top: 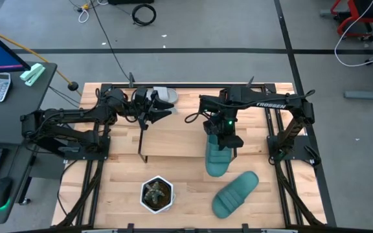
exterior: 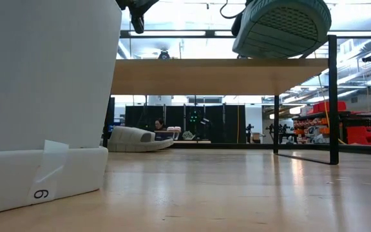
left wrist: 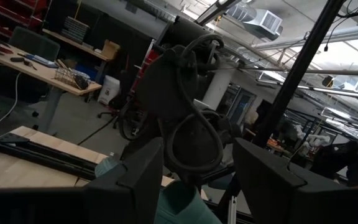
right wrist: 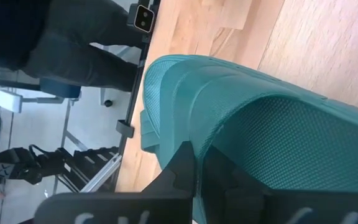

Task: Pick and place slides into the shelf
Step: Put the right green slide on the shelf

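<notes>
Grey rubber shows at the shelf's (top: pixel 173 139) back left corner, where one light grey slide (top: pixel 163 96) lies on the tabletop (top: pixel 186 194) under the left gripper (top: pixel 149 117); from table height that slide (exterior: pixel 137 138) sits on the wood beyond the shelf (exterior: pixel 221 76), seen under its board. The left gripper hovers just over the shelf's left end with its fingers (left wrist: pixel 143 174) part open and nothing between them. Whether the second grey slide is tucked beneath that arm I cannot tell. In front of the shelf, on the tabletop, stands a white hexagonal planter (top: pixel 157 194) with a small plant. Over the shelf's right end the right gripper (top: pixel 223 144) is clamped tight on a teal-green slide (top: pixel 217 157), its fingers (right wrist: pixel 185 168) pinching the slide's (right wrist: pixel 260 124) edge; the slide hangs tilted, raised above the board with its ribbed sole (exterior: pixel 282 27) facing forward, and juts past the shelf's front edge. The other teal-green slide (top: pixel 235 193) lies flat on the tabletop in front of the shelf's right end, well apart from both grippers.
</notes>
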Motion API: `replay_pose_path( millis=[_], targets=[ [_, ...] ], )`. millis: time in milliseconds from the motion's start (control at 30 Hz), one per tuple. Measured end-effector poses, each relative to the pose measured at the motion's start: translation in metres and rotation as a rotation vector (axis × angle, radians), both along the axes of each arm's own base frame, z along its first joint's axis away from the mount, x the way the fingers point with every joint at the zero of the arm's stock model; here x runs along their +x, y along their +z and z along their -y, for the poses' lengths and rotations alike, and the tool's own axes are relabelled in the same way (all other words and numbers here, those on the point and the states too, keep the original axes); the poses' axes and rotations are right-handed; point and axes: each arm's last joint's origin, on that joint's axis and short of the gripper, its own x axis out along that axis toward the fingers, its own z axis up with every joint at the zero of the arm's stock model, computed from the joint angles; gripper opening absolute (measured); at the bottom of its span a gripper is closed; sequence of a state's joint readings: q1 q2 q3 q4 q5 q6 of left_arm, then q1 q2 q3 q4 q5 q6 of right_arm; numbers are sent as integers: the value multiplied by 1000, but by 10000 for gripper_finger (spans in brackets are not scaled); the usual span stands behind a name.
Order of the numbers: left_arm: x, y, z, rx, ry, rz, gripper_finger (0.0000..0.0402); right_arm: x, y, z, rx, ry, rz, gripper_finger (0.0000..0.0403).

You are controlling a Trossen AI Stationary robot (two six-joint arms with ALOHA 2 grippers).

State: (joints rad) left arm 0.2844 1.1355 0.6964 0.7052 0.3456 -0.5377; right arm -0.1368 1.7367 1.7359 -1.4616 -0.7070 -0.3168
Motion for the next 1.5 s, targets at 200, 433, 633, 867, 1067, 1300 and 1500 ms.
replay_pose_path(
  millis=[200, 433, 633, 867, 1067, 1300, 1500],
  targets=[
    [0, 0, 0, 0, 0, 0, 196, -1, -8, 0, -21, -1, -27, 9],
    [0, 0, 0, 0, 0, 0, 197, -1, -17, 0, -15, -3, -48, 9],
    [0, 0, 0, 0, 0, 0, 201, 1, -17, 3, -29, -14, -36, 10],
    [0, 0, 0, 0, 0, 0, 198, 1, -18, 4, -56, -20, -35, 85],
    [0, 0, 0, 0, 0, 0, 200, 1, -18, 5, -106, -39, -53, 127],
    [0, 0, 0, 0, 0, 0, 199, -1, -15, 8, -124, -68, -58, 143],
    [0, 0, 0, 4, 1, 0, 200, -2, 6, 16, -162, -109, -9, 143]
  ],
)
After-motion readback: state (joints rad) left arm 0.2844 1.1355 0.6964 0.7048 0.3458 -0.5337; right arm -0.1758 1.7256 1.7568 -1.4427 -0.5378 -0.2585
